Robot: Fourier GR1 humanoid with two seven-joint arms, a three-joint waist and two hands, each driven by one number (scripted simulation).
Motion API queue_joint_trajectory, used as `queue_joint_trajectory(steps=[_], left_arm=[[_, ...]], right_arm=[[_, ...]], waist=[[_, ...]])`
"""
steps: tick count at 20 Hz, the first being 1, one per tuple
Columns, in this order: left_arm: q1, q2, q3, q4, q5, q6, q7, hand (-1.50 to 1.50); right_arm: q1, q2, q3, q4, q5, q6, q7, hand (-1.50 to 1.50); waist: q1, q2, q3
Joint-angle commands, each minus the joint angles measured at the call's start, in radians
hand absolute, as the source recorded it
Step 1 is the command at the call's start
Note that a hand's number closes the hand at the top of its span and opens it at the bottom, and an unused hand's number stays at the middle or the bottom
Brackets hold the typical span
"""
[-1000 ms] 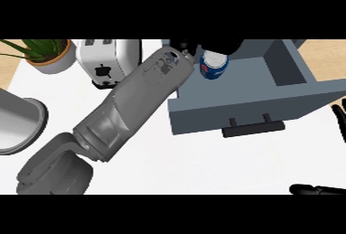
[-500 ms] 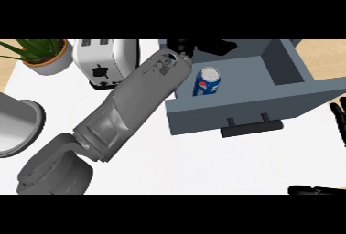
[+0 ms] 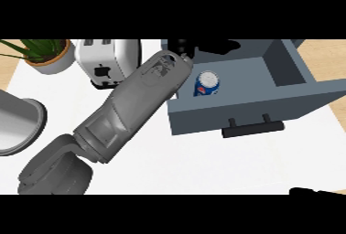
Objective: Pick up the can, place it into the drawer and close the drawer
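The blue can point(image 3: 208, 84) is lying inside the open grey drawer point(image 3: 297, 93), near its left wall. The left robot hand point(image 3: 181, 46) is hovering above the drawer's back left corner; whether its fingers are open, I cannot tell

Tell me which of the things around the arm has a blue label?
The can, standing inside the open grey drawer, is the only one in blue. The toaster is white with black, the potted plant green in a tan pot.
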Motion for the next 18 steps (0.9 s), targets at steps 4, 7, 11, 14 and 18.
queue_joint_trajectory(steps=[4,7,11,14,18], left_arm=[[-0.027,0.000,0.033,-0.019,0.066,-0.009,-0.031,-1.50],[-0.045,0.000,0.028,-0.049,0.092,0.022,-0.031,-1.50],[-0.040,0.000,0.019,-0.020,0.080,0.019,-0.061,-1.50],[-0.051,0.000,0.013,-0.025,0.083,0.047,-0.050,-1.50],[-0.049,0.000,-0.010,-0.080,0.080,0.054,0.018,-1.50]], right_arm=[[-0.045,-0.048,0.057,0.029,0.181,-0.008,-0.085,-1.50],[-0.071,-0.072,0.087,0.046,0.277,-0.023,-0.095,-1.50],[-0.104,-0.119,0.139,0.068,0.442,-0.037,-0.072,-1.50],[-0.107,-0.140,0.207,0.135,0.592,-0.071,-0.119,-1.50],[-0.132,-0.155,0.253,0.186,0.696,-0.080,-0.097,-1.50]], waist=[[0.037,-0.002,0.000],[0.040,-0.005,0.000],[0.070,-0.010,-0.001],[0.078,-0.011,-0.001],[0.105,-0.025,-0.001]])
